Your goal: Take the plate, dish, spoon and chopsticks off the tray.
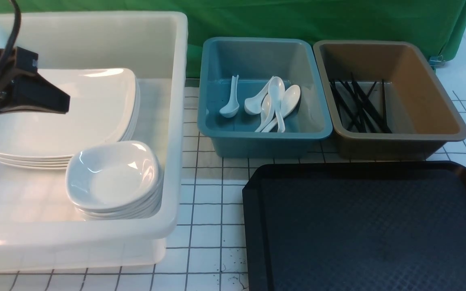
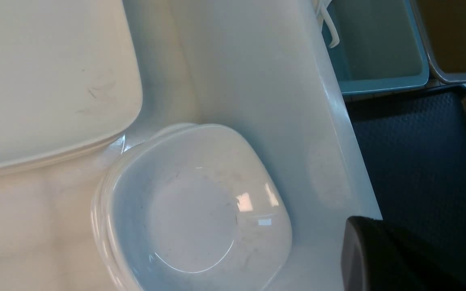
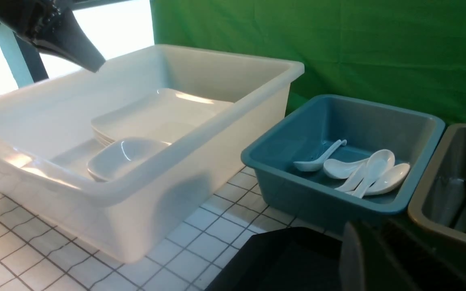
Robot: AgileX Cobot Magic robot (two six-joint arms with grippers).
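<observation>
The left pincer (image 1: 61, 103), closed and empty, hangs over the top plate (image 1: 75, 117) stacked in the white tub (image 1: 176, 121). Well off to its right lie the spoons (image 1: 273, 103) in the blue tub (image 1: 217, 133), the chopsticks (image 1: 358, 107) in the brown tub (image 1: 455, 135), and the bare tray (image 1: 362, 226). Only a blurred edge of the right pincer (image 3: 358, 262) shows, but it is shut.
</observation>
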